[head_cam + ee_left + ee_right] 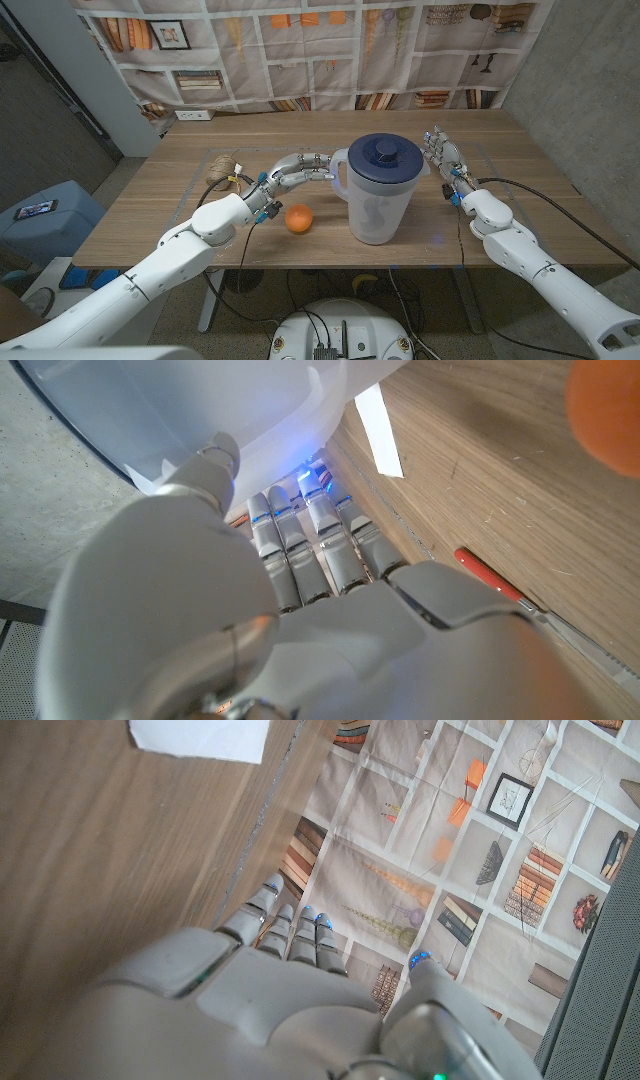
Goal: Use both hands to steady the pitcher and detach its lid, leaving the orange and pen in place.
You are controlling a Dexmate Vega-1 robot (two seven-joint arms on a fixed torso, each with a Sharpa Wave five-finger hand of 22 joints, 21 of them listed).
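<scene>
A clear pitcher (376,205) with a dark blue lid (383,155) stands upright at the table's middle. My left hand (300,170) reaches in from the left, fingers stretched out against the pitcher's white handle (336,175). In the left wrist view the fingers (315,545) point at the pitcher's pale wall (200,410), thumb apart. An orange (298,219) lies just in front of that arm. A red pen (490,575) lies on the wood beside the left hand. My right hand (440,155) stands to the pitcher's right, fingers straight, a small gap from it and holding nothing.
A spool of twine (228,165) sits on the table's left part. White tape marks (378,418) lie on the wood. A printed backdrop (320,50) hangs behind the far edge. A blue bin (40,215) stands on the floor at the left.
</scene>
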